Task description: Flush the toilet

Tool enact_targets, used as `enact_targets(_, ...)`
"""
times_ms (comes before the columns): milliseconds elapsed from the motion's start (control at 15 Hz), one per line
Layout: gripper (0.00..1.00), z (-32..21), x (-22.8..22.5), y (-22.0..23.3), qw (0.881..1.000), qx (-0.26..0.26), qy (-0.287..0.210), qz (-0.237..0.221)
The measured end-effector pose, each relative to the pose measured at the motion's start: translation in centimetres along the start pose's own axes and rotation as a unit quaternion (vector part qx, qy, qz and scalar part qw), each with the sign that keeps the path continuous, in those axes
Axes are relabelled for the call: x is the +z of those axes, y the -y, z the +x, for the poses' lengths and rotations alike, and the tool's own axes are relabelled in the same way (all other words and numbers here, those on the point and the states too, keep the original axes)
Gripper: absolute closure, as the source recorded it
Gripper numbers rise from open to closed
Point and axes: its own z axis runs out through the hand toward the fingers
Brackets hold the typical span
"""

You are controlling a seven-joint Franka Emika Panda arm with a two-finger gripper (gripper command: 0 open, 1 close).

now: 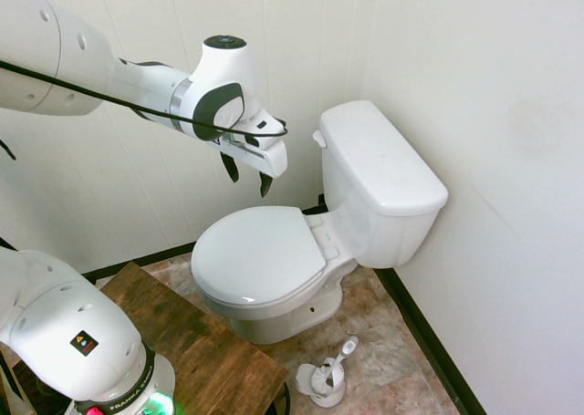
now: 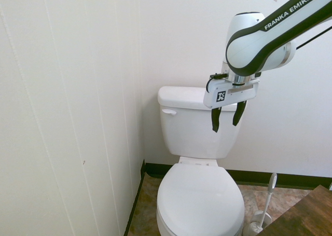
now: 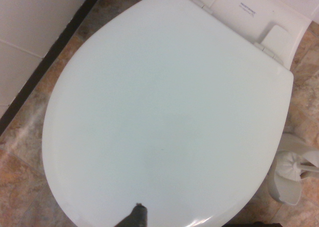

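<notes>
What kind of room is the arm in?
Looks like a small bathroom: toilet in the corner, brush in its holder beside it on a stone-patterned floor.

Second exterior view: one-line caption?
Open black-fingered gripper hovering before white ceramic toilet, lid down, flush lever untouched.

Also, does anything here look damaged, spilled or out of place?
Nothing looks spilled or broken. The toilet's lid is down and the tank lid sits squarely. One minor oddity: faint smudges on the wall beside the tank, perhaps just scuffs.
</notes>
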Motion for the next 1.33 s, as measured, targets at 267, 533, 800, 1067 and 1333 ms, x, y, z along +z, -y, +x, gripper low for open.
enact_targets(267, 0.00, 0.8, 0.3, 1.8, 1.000, 0.010, 0.003, 0.015)
enact_targets(533, 0.00, 3.1, 1.6, 8.6, 0.997, 0.042, -0.019, 0.054)
enact_targets(800, 0.00, 7.9, 3.7, 14.9, 0.991, 0.083, -0.073, 0.071)
enact_targets(1067, 1.00, 11.6, 4.7, 19.9, 0.985, 0.114, -0.104, 0.084)
enact_targets(1333, 1.00, 15.0, 6.1, 22.4, 0.978, 0.144, -0.123, 0.092)
